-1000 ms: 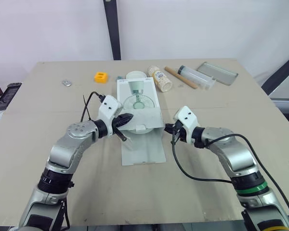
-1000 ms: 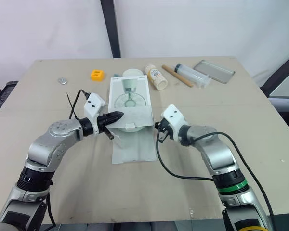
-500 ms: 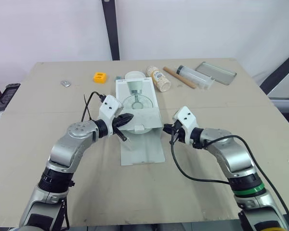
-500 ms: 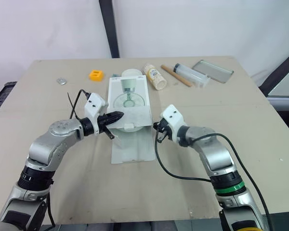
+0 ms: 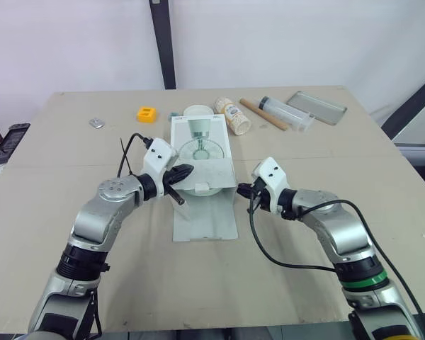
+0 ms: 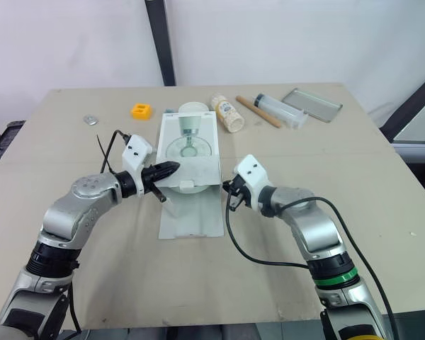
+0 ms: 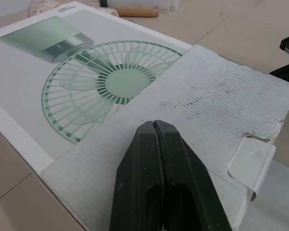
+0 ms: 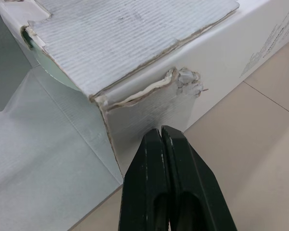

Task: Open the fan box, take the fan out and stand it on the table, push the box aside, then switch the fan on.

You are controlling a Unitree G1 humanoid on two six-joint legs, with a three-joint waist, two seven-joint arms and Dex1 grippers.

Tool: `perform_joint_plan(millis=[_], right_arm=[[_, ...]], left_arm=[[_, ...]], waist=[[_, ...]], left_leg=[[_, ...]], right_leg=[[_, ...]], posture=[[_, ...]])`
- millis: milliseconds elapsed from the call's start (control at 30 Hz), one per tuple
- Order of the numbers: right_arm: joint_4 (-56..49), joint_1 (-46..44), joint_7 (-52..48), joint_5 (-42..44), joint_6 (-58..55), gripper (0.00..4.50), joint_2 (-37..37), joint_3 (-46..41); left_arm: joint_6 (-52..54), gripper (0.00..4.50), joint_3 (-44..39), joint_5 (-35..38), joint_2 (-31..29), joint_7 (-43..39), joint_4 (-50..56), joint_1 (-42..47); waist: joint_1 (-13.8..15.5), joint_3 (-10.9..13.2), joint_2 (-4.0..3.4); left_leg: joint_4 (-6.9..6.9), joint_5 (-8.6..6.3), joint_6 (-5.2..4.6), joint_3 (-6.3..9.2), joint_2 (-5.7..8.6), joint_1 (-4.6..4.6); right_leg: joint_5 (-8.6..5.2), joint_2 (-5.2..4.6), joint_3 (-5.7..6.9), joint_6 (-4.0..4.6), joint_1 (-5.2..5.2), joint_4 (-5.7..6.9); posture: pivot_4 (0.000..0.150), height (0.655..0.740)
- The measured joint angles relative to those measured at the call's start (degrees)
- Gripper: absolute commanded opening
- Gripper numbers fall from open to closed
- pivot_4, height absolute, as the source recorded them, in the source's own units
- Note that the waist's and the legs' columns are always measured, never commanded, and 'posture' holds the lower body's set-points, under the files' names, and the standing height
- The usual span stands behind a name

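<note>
The left gripper [image 5: 185, 171], its fingers pressed together with nothing between them, has its tip over the corrugated flap [image 7: 221, 101] folded back across the fan box [image 5: 200, 136]. The box lies flat in the middle of the table [image 5: 304, 163], with a long flap [image 5: 205, 216] spread open toward the robot. The right gripper [image 5: 241, 189], its fingers likewise closed together and empty, points at the box's torn near right corner.

Left tool [image 7: 156, 126] pinched closed, above grey cardboard flap [image 7: 216, 101], fan box [image 7: 19, 91] printed with green fan
</note>
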State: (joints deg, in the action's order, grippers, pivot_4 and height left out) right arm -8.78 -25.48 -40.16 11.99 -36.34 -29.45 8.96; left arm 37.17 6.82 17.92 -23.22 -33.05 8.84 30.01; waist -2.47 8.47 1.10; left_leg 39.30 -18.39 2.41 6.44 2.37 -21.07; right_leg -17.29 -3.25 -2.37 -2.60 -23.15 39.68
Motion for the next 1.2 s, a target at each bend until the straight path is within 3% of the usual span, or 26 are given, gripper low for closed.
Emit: perform_joint_plan(millis=[567, 800, 1200], right_arm=[[1.65, 0.32, -0.17, -1.07, 2.92, 0.02, 0.52, 0.13], [10.41, 0.02, 1.50, -1.27, 8.89, 0.02, 0.27, -3.67], [17.21, -8.94, -1.29, 1.83, 12.89, 0.02, 0.57, -9.51]], left_arm=[[-0.46, 0.00, 0.08, -0.11, 0.14, 0.08, -0.24, -0.10], [-0.55, 0.00, 0.16, -0.18, 0.13, 0.00, -0.25, -0.09], [-0.59, 0.00, 0.18, -0.22, 0.04, 0.03, -0.29, -0.12]], waist=[[-0.04, 0.00, 0.00], [-0.01, 0.00, 0.00], [-0.15, 0.00, -0.01]], left_leg=[[0.03, 0.00, 0.00, -0.01, 0.00, 0.01], [0.03, -0.01, -0.01, -0.02, 0.05, 0.01], [0.05, -0.02, -0.03, -0.13, -0.01, 0.05]], right_leg=[[0.00, 0.00, -0.03, 0.00, -0.01, 0.05], [0.00, 0.00, -0.02, 0.00, -0.01, 0.07], [0.00, 0.02, -0.12, 0.00, -0.04, 0.19]], posture=[[0.150, 0.7400], [0.150, 0.7400], [0.150, 0.7400]])
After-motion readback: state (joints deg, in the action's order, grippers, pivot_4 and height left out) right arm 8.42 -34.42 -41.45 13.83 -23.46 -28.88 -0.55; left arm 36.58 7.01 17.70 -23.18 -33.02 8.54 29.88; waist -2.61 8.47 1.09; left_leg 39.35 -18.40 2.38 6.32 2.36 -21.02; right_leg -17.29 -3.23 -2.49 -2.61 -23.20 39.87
